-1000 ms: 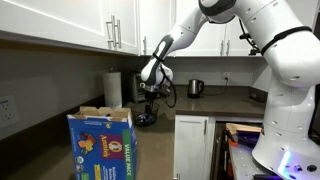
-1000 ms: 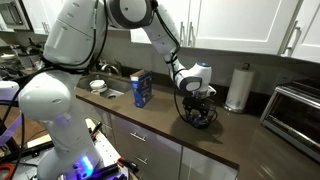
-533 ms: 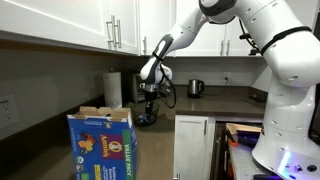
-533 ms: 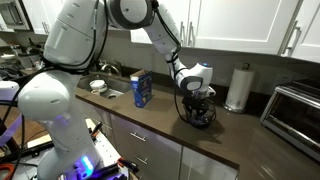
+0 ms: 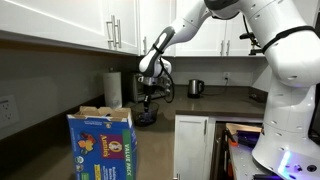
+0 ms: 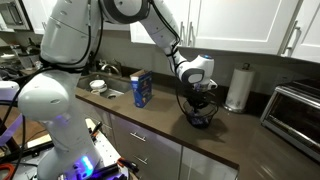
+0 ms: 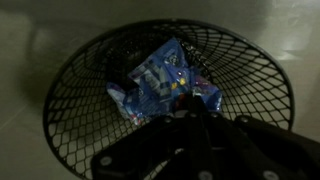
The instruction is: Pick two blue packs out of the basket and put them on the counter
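Gripper (image 7: pixel 196 116) hangs over the basket (image 7: pixel 70 95), jaws clenched. Blue pack (image 7: pixel 160 80) lies mid-basket, at 11 o'clock from the tool. I judge it light, crinkly and slippery: I'd pinch a flat sealed edge, then go to the counter (image 6: pixel 150 115).

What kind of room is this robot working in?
Most likely a kitchen: white cabinets hang above a dark counter, which holds a paper towel roll, a toaster oven and a kettle.
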Controlling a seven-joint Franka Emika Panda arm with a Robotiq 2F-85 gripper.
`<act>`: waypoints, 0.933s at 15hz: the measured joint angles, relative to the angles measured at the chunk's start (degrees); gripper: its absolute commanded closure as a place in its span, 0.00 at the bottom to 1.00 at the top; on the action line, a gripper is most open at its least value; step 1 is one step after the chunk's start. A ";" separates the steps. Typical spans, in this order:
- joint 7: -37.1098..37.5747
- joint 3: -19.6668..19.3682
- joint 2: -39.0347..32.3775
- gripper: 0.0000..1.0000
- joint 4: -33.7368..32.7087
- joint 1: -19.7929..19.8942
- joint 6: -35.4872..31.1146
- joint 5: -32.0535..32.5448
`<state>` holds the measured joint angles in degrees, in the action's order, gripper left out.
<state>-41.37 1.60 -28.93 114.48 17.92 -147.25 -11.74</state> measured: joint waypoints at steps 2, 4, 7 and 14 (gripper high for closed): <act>0.00 0.75 2.47 1.00 0.39 -0.01 0.85 -0.03; -0.01 1.56 5.13 1.00 1.08 -0.13 1.19 -0.06; -0.12 2.73 9.35 1.00 2.89 -0.61 1.26 -0.24; -6.14 6.28 18.52 1.00 10.54 -4.62 1.68 -9.30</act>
<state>-47.51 7.88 -10.41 125.02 13.30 -145.58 -21.04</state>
